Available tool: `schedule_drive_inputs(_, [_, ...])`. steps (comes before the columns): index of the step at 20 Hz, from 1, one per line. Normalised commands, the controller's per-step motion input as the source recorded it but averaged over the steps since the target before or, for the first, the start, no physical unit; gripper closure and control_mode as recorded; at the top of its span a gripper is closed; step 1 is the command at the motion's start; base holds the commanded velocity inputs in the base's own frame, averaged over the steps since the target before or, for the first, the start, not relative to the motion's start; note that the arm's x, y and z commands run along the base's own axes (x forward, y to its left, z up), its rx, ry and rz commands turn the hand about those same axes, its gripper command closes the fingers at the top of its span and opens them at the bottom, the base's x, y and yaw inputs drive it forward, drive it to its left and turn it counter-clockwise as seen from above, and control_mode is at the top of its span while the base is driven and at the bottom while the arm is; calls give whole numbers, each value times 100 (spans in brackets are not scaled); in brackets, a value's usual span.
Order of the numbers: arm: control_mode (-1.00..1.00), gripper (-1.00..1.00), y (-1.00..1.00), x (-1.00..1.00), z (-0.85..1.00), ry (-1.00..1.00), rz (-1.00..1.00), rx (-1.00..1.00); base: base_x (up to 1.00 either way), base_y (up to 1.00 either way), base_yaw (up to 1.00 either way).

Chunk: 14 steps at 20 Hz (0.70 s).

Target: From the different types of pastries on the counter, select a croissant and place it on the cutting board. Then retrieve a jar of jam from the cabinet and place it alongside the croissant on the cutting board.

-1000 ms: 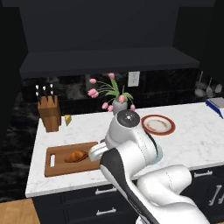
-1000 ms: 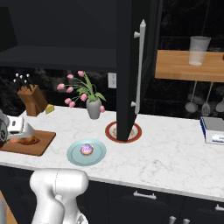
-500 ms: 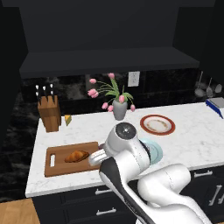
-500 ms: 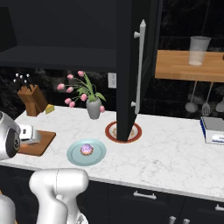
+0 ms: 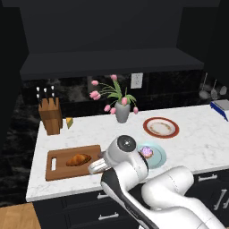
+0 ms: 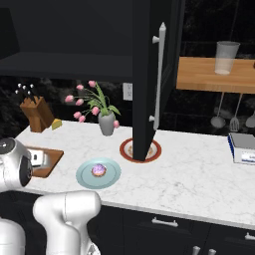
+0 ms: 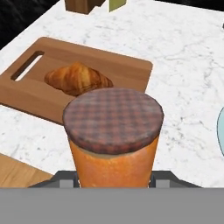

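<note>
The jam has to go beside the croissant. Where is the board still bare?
The cutting board is bare right of the croissant, toward the blue plate, and along its near edge. The handle-slot end is tighter. The jam jar is in the claw.

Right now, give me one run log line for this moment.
phase: carrying jam | gripper: shut on jam jar | croissant: on cutting board | jar: not yet on board

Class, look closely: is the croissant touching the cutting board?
Touching. The hand view shows the croissant lying flat on the cutting board, no gap beneath.
</note>
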Motion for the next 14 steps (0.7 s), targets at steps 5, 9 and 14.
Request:
schedule_drive_inputs(5, [-100, 100, 40, 29, -20, -2, 0, 0, 0, 0, 0])
schedule_drive_inputs(9, [-100, 100, 3, 59, 0, 0, 0, 3, 0, 0, 0])
schedule_drive_inputs(14, [-100, 100, 6, 43, -11, 0, 0, 1, 0, 0, 0])
